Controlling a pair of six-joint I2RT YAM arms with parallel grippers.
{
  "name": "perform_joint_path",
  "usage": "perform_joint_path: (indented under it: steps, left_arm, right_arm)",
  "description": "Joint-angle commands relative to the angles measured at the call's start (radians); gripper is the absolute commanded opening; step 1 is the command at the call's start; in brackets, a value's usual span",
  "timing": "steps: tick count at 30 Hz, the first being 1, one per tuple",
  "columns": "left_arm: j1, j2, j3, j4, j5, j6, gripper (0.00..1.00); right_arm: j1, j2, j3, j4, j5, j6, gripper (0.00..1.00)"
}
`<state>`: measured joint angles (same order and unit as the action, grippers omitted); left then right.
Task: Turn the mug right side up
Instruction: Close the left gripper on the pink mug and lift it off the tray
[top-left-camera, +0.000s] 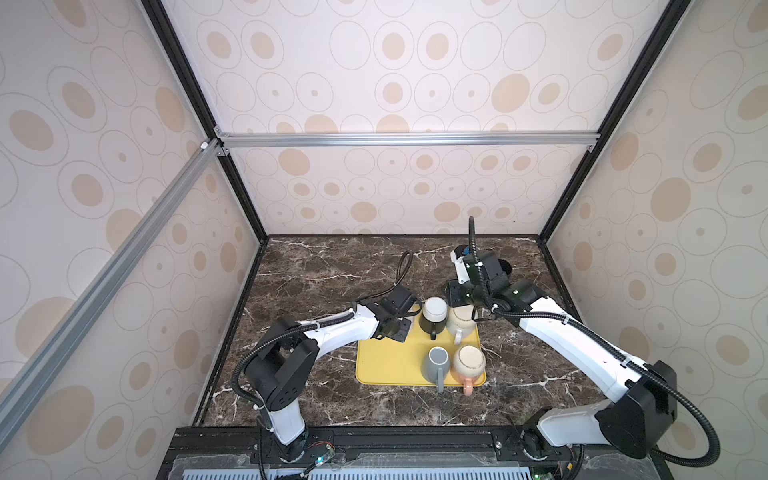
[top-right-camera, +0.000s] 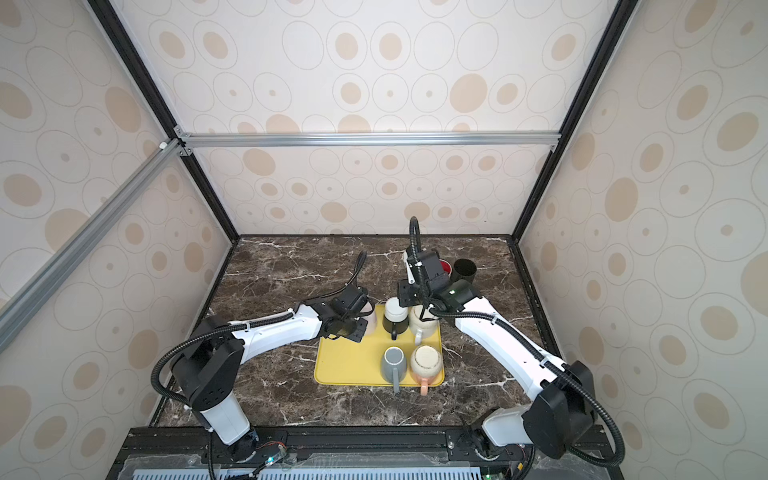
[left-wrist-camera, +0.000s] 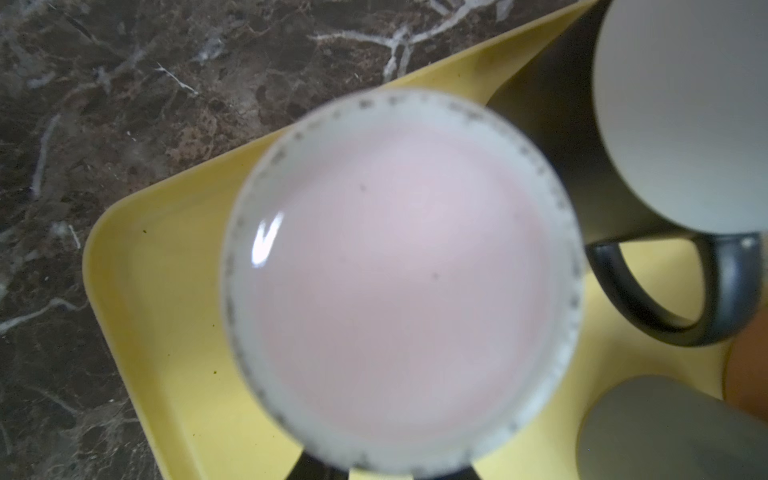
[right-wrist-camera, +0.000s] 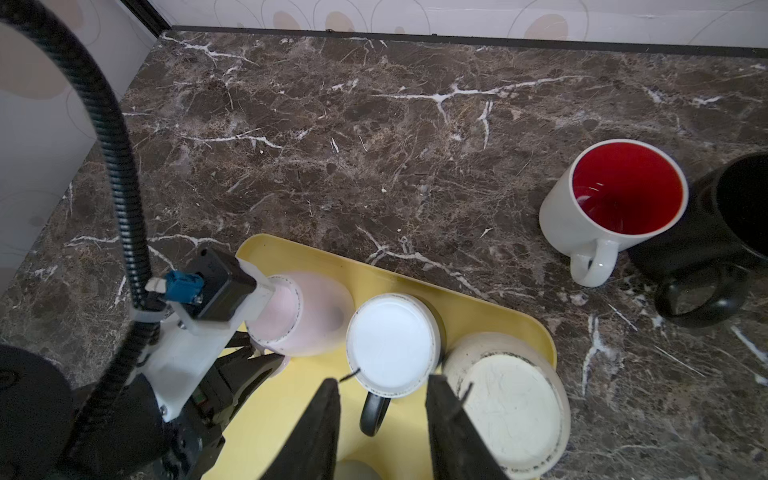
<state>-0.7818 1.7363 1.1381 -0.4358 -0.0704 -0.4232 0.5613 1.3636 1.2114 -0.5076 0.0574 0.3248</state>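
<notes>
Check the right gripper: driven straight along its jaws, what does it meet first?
The right gripper likely meets the upside-down black mug, handle first; height above it is unclear.

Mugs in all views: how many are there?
7. On the yellow tray: pink mug, black mug, cream mug, grey mug, orange-handled mug. On the table behind: red-lined mug, all-black mug.

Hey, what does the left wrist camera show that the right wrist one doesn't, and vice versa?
Left wrist only: a blurred orange sliver at the frame edge. Right wrist only: the red-lined mug and black mug upright on the table, the cream mug base up, the left tool at the pink mug, the open right tool. Both: the pink mug, the tray, the white-based mug.
</notes>
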Motion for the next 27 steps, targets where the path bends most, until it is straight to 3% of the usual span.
perform_joint_path:
  steps: [1, 7, 10, 22, 24, 27]
  left_arm:
    - [-0.007, 0.024, 0.035, -0.016, -0.021, -0.008, 0.21]
    - [-0.008, 0.019, 0.029, -0.018, -0.038, -0.009, 0.12]
    - [-0.007, 0.001, 0.022, -0.014, -0.054, -0.01, 0.0]
    - [-0.001, -0.185, 0.036, 0.011, -0.214, 0.02, 0.0]
    - [0.011, -0.235, 0.033, 0.053, -0.219, 0.014, 0.0]
    - [0.068, -0.326, 0.002, 0.194, -0.143, -0.025, 0.0]
  right_arm:
    - [-0.005, -0.026, -0.018, 0.007, -0.004, -0.004, 0.38]
    - [-0.005, -0.034, -0.019, 0.009, -0.013, 0.001, 0.37]
    - [-0.006, -0.031, -0.016, 0.01, -0.026, 0.007, 0.37]
    - [-0.006, -0.024, 0.005, 0.031, -0.116, 0.049, 0.37]
    - [-0.005, -0.025, 0.001, 0.058, -0.156, 0.077, 0.37]
    - [-0.005, -0.033, -0.024, 0.14, -0.244, 0.131, 0.37]
